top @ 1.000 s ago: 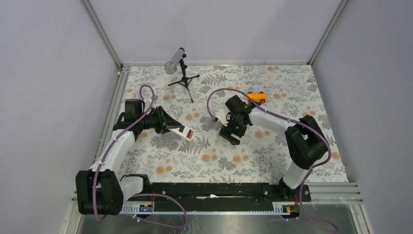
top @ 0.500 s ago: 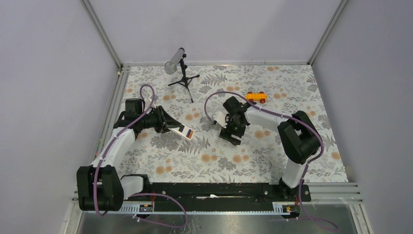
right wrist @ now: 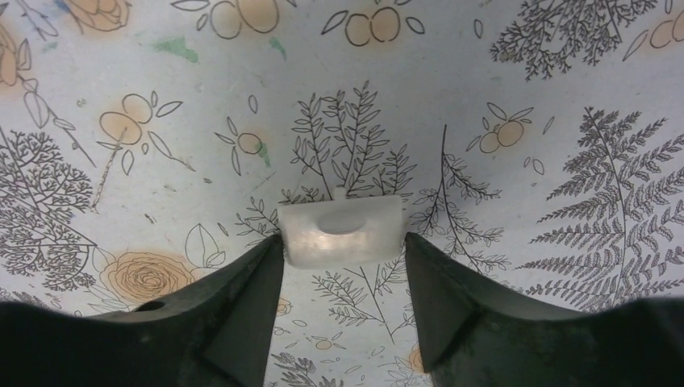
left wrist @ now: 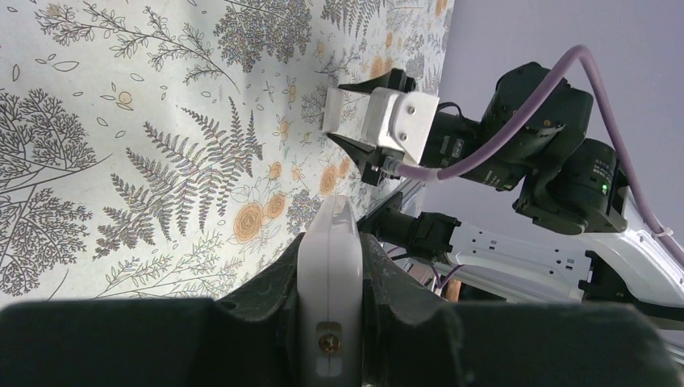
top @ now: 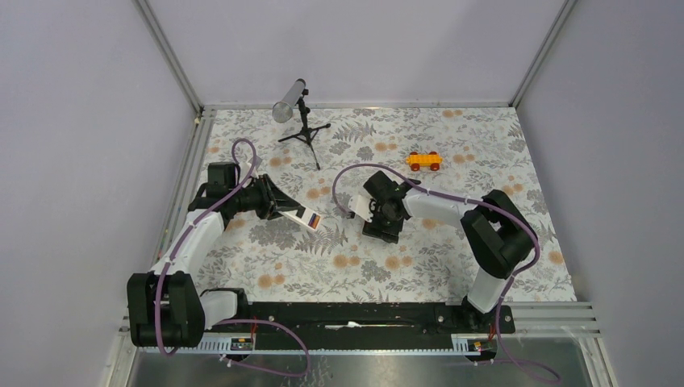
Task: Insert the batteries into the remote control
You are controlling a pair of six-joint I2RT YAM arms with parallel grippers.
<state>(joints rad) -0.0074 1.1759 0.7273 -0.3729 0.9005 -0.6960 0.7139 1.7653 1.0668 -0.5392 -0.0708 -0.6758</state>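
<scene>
My left gripper point(top: 284, 206) is shut on the remote control point(top: 301, 214), held on edge above the mat. In the left wrist view the remote's white edge point(left wrist: 327, 258) stands clamped between the fingers point(left wrist: 266, 282). Its outer end shows an orange and dark patch. I cannot pick out the batteries as separate things. My right gripper point(top: 377, 226) points down at the mat, to the right of the remote. Its fingertips point(right wrist: 266, 266) are closing on the sides of a small white plastic cover point(right wrist: 342, 232). That gripper also shows in the left wrist view point(left wrist: 343, 113).
An orange toy car point(top: 424, 160) stands on the floral mat point(top: 484, 201) at the back right. A small black tripod with a grey cylinder point(top: 297, 109) stands at the back left. Metal rails border the mat on the left and at the near edge.
My right gripper has come down a little and is closing. The left arm and the remote have stayed still.
</scene>
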